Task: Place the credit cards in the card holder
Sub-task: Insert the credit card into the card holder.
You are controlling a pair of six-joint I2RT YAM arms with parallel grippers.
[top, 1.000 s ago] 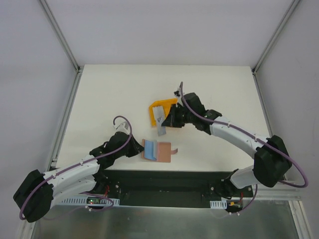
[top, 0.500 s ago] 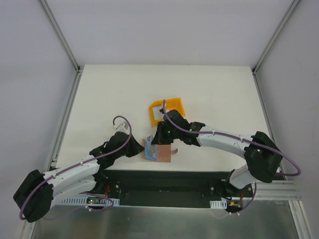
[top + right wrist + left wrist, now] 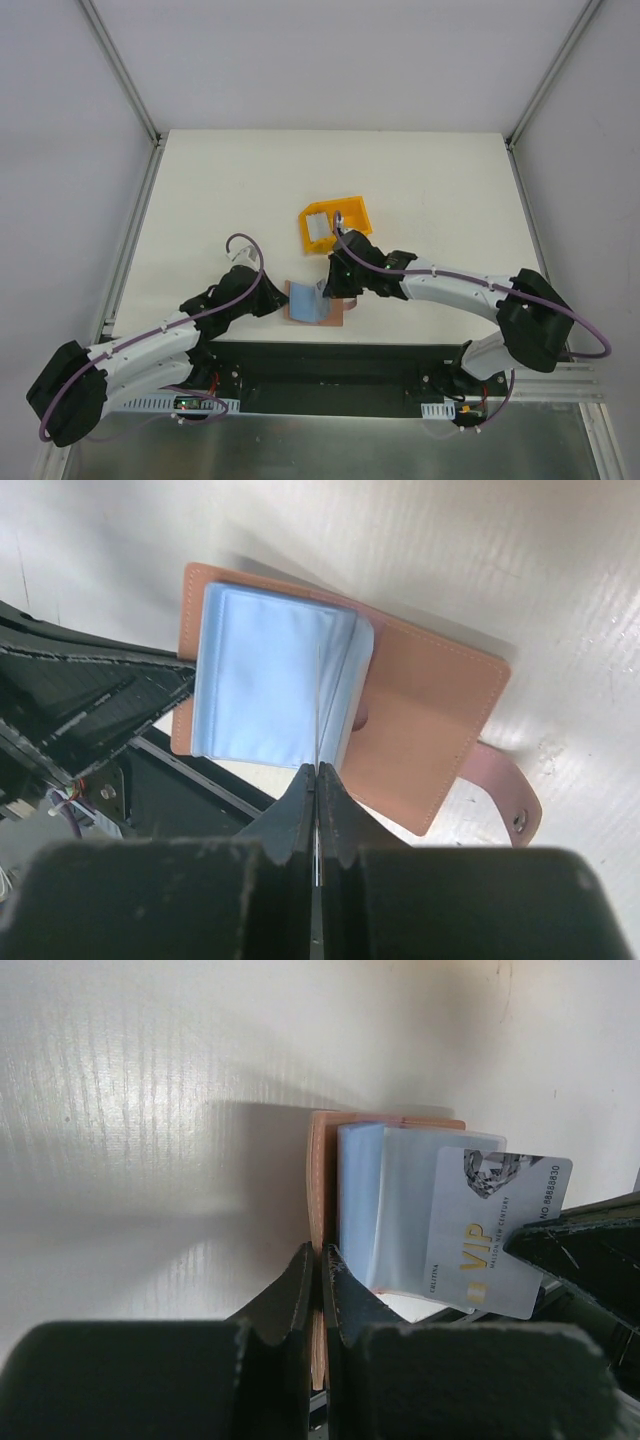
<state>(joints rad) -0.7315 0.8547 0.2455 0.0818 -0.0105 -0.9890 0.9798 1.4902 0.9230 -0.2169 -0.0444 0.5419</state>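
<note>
The card holder lies open near the table's front edge, brown, with pale blue sleeves fanned up from it. My left gripper is shut on the holder's left cover. My right gripper is shut on a white credit card marked VIP. It holds the card on edge, with the lower edge still above the blue sleeves. A second credit card lies in the yellow bin.
The yellow bin stands just behind the card holder. The holder's pinkish tab clasp sticks out to its right on the table. The dark base rail runs just in front of the holder. White walls enclose the table.
My right arm has carried the card from the yellow bin forward and down to the open card holder. The left arm has stayed put, gripping the holder.
</note>
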